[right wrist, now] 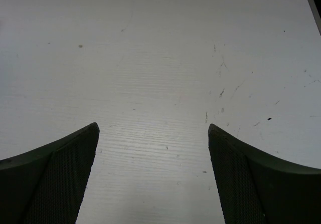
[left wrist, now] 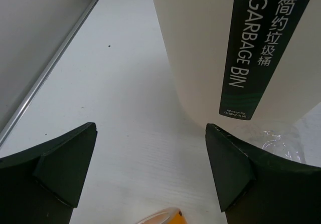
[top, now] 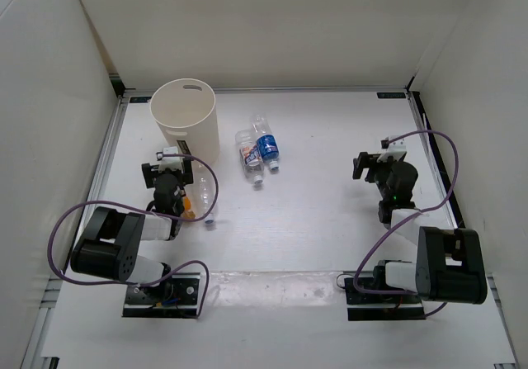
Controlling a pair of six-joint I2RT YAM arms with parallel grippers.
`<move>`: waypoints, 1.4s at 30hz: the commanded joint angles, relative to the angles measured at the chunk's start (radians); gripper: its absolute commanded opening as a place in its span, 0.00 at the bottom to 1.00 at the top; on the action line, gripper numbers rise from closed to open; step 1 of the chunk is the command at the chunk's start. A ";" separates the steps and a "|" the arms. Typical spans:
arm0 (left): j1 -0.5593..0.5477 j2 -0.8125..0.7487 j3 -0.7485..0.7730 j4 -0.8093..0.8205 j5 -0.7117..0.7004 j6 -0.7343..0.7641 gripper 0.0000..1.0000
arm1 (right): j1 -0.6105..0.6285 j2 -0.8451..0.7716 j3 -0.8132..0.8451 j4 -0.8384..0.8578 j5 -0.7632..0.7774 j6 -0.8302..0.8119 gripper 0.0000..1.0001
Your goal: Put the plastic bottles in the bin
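Note:
The cream-white bin [top: 183,117] stands upright at the back left. Its wall and dark "GARBAGE BIN" label [left wrist: 251,53] fill the upper right of the left wrist view. A blue-labelled bottle [top: 267,148] and a pale-labelled bottle [top: 248,156] lie side by side mid-table, right of the bin. A nearly plain clear bottle [top: 203,196] lies just right of my left arm; part of it shows in the left wrist view [left wrist: 282,145]. My left gripper [top: 167,164] [left wrist: 150,169] is open and empty, close in front of the bin. My right gripper [top: 375,164] [right wrist: 153,169] is open and empty over bare table.
White walls enclose the table on three sides. An orange-edged piece [left wrist: 168,216] shows at the bottom of the left wrist view; I cannot tell what it is. Purple cables loop beside both arms.

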 commanded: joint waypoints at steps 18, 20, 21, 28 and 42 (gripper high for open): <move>0.038 -0.121 0.037 -0.124 0.080 -0.009 1.00 | 0.007 -0.007 0.029 0.043 0.016 -0.001 0.90; 0.027 -0.187 0.048 -0.211 0.054 -0.003 1.00 | 0.007 -0.007 0.029 0.046 0.013 -0.001 0.90; 0.026 -0.233 0.063 -0.256 0.048 -0.007 1.00 | 0.005 -0.007 0.029 0.045 0.016 -0.001 0.90; 0.015 -0.580 0.068 -0.487 -0.041 0.037 1.00 | 0.048 -0.007 0.021 0.057 0.067 -0.010 0.90; 0.018 -0.647 0.718 -1.628 -0.472 -0.240 1.00 | 0.078 -0.009 0.015 0.069 0.154 -0.016 0.90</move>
